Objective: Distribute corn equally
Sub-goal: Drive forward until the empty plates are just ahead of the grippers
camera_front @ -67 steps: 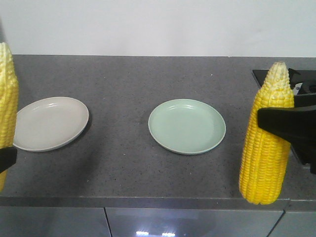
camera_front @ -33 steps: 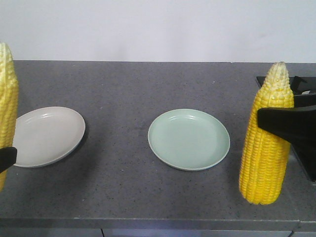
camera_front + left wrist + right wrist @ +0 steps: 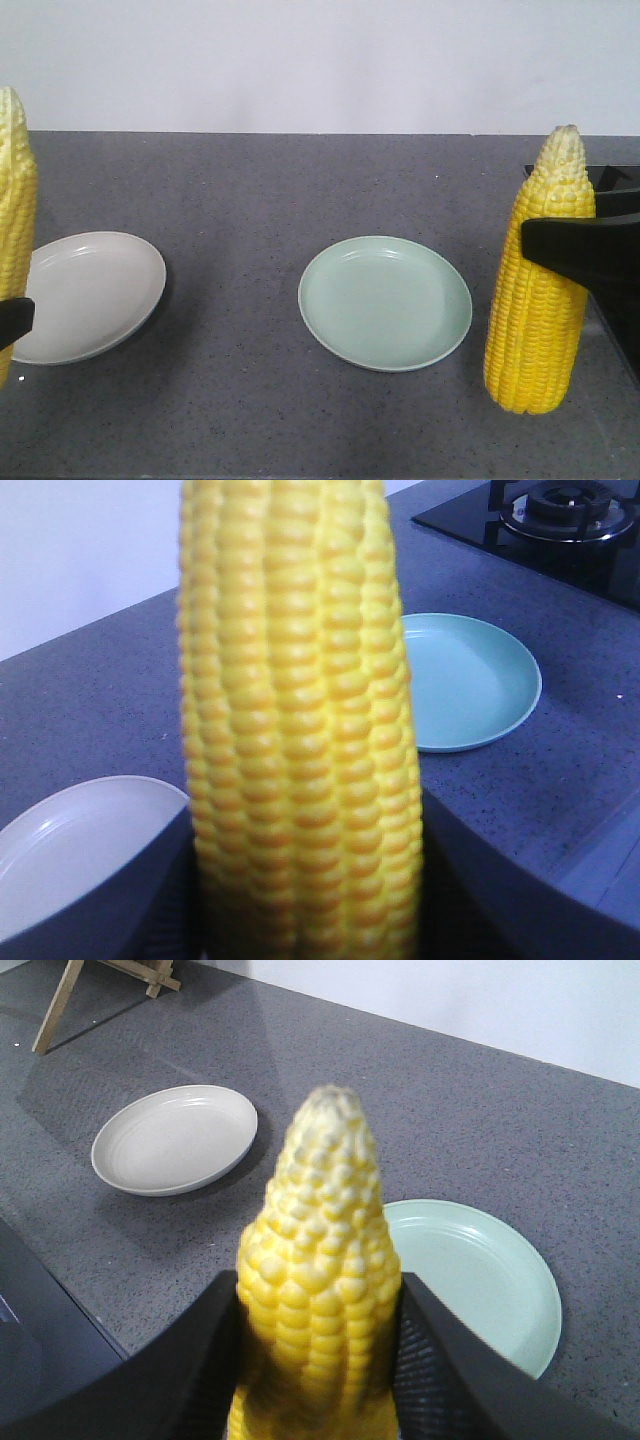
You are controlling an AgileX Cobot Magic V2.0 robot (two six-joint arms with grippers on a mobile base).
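Observation:
Two cobs of corn are held upright, tips up, above a dark grey counter. My left gripper (image 3: 305, 885) is shut on one corn cob (image 3: 300, 710), which stands at the left edge of the front view as corn (image 3: 12, 220). My right gripper (image 3: 320, 1360) is shut on the other corn cob (image 3: 320, 1250), seen at the right as corn (image 3: 540, 300). A beige plate (image 3: 85, 295) lies at the left, beside the left cob. A pale green plate (image 3: 385, 302) lies in the middle, left of the right cob. Both plates hold nothing.
A black gas cooktop (image 3: 560, 525) sits at the counter's right end, behind the right gripper (image 3: 585, 250). Wooden legs of a stand (image 3: 100, 980) rest on the counter beyond the beige plate (image 3: 175, 1138). A white wall backs the counter.
In the front view the counter and both plates have slid lower and nearer, and the counter's front edge has left the frame. Both cobs stay held at the same spots in the view.

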